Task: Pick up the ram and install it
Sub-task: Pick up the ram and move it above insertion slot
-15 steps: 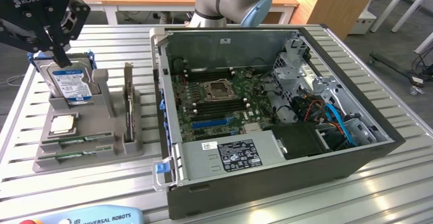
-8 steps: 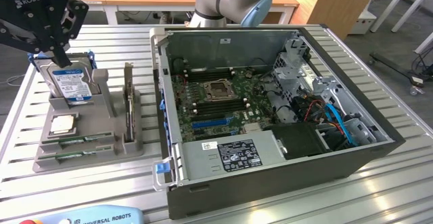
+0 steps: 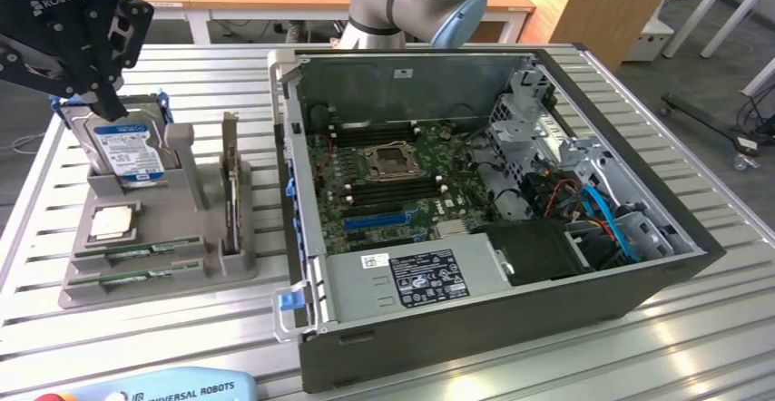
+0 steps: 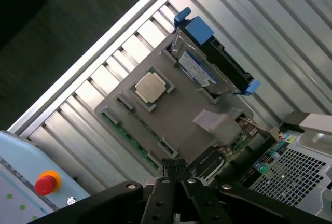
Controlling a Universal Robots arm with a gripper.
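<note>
The slatted metal table point(image 3: 181, 65) is carrying everything, and the open computer case point(image 3: 485, 319) is lying on its side across most of it. This is leaving the motherboard point(image 3: 400, 179) facing upward and reachable from above, though the case walls are hemming it in all round. Just beside the case, at the exterior view's left, the grey holder point(image 3: 181, 206) is keeping parts in slots, probably so fingers can pinch them: the hard drive point(image 3: 127, 151) and dark expansion card point(image 3: 230, 174) on edge, the square processor point(image 3: 112, 224) flat. The gripper point(image 3: 112, 109) is hovering over the hard drive with its fingers pressed together, carrying nothing. The ram point(image 3: 136, 254) is sitting on edge in the holder's front slots, its top edge exposed with open room above.
</note>
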